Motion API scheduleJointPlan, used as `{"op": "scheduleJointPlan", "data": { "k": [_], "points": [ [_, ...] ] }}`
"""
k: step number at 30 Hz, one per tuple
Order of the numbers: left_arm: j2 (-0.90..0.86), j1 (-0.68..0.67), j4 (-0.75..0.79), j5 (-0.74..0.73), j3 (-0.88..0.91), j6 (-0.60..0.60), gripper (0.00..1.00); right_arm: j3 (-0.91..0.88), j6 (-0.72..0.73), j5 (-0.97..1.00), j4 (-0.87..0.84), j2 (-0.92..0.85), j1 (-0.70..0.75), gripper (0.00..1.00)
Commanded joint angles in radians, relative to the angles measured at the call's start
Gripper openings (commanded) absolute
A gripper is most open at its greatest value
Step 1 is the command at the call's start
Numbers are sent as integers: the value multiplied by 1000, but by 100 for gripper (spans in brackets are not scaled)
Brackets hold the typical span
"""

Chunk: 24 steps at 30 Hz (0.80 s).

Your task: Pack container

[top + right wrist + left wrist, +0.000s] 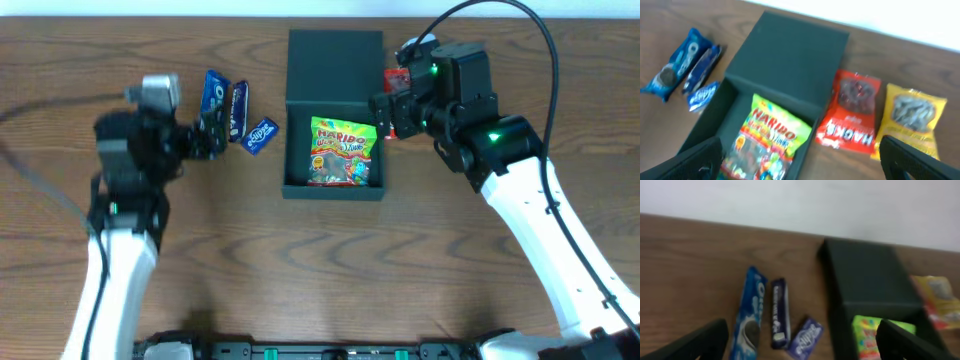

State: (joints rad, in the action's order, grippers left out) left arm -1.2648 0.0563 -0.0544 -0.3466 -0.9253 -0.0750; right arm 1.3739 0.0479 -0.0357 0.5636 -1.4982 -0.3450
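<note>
The dark green-black container (335, 70) stands open at the table's middle back, its flap lid laid back. A green Haribo bag (345, 152) lies inside it, also in the right wrist view (770, 137) and the left wrist view (867, 335). My left gripper (212, 138) is open and empty above an Oreo pack (747, 312), a dark blue bar (780, 311) and a small purple packet (805, 337). My right gripper (385, 112) is open and empty by the container's right wall, over a red Hacks bag (849, 114) and a yellow bag (910, 116).
The snacks left of the container lie close together (215, 95), (238, 108), (261, 134). A white wall runs behind the table's far edge (790, 200). A black cable (45, 105) crosses the left side of the wooden table.
</note>
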Motion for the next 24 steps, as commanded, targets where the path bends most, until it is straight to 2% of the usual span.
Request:
{"op": "scheduleJointPlan", "data": {
  "k": [1,5,10,15,24],
  "points": [
    [-161,2,-64,66,-164,50,95,13,-6,58,-33,7,6,99],
    [-334,2,-104,66,-310,53,95,13,-50,61,-68,7,6,99],
    [-465,1,-119,82,-395,78,95,13,-53,61,-70,7,6,99],
    [-546,1,-124,95,-408,151,95,13,-53,61,-55,7,6,99],
    [-612,3,-141,92,-405,150,95,13,-53,61,-40,7,6,99]
  ]
}}
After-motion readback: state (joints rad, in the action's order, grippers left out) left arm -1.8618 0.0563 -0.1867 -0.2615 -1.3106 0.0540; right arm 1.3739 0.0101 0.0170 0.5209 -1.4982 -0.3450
